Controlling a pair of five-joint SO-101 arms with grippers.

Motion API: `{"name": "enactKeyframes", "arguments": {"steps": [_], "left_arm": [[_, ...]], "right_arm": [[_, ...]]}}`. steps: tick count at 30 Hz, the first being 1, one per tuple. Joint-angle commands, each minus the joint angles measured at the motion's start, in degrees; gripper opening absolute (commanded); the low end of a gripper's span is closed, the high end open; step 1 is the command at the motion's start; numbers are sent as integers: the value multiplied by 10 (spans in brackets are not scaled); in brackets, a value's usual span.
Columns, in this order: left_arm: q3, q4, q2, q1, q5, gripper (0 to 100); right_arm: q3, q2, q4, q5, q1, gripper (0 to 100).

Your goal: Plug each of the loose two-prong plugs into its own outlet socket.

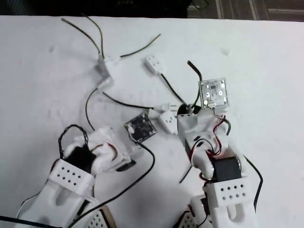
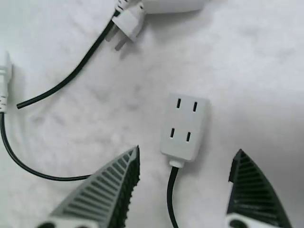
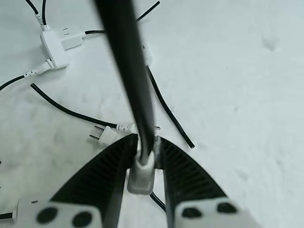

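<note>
A white outlet block (image 2: 184, 126) with two pairs of slots lies flat on the table, its black cord running back between my fingers. My left gripper (image 2: 189, 151) is open just short of it, one finger (image 2: 118, 185) on each side of the cord. My right gripper (image 3: 147, 140) is shut on a grey-white two-prong plug (image 3: 141, 168), whose black cord (image 3: 128, 71) sticks up and away; that cord (image 1: 194, 71) also rises beside the right wrist camera. A loose white plug (image 3: 107, 135) lies on the table just beyond the right fingertips, seen too as the plug (image 2: 128, 23) with prongs bare.
Farther back, a second outlet block (image 1: 109, 64) has plugs and cords attached. A third block (image 1: 154, 64) lies to its right with a cord trailing toward the arms. Another plug (image 2: 4, 80) shows at the picture's edge. Loose black cords cross the white table (image 1: 266, 71).
</note>
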Motion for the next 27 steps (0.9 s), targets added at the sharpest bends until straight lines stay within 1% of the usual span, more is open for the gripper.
{"name": "enactKeyframes", "arguments": {"steps": [1, 3, 6, 9, 14, 19, 24, 27], "left_arm": [[-4, -17, 3, 5, 4, 306], [-12, -31, 36, 5, 4, 306], [-36, -56, 121, 0, 4, 306], [-78, -58, 219, 0, 4, 304], [-142, -61, 343, 0, 7, 301], [-196, -62, 407, -29, 8, 293], [-234, -84, 452, -62, 8, 204], [-258, -84, 475, -73, 8, 194]], "right_arm": [[-14, -10, 1, 7, 6, 18], [-14, -10, 1, 7, 6, 18], [-14, -10, 2, 7, 6, 18], [-14, -10, 2, 7, 6, 18], [-14, -10, 2, 7, 6, 18], [-13, -10, 2, 7, 6, 18], [-13, -10, 2, 7, 5, 18], [-13, -10, 2, 7, 5, 18]]}}
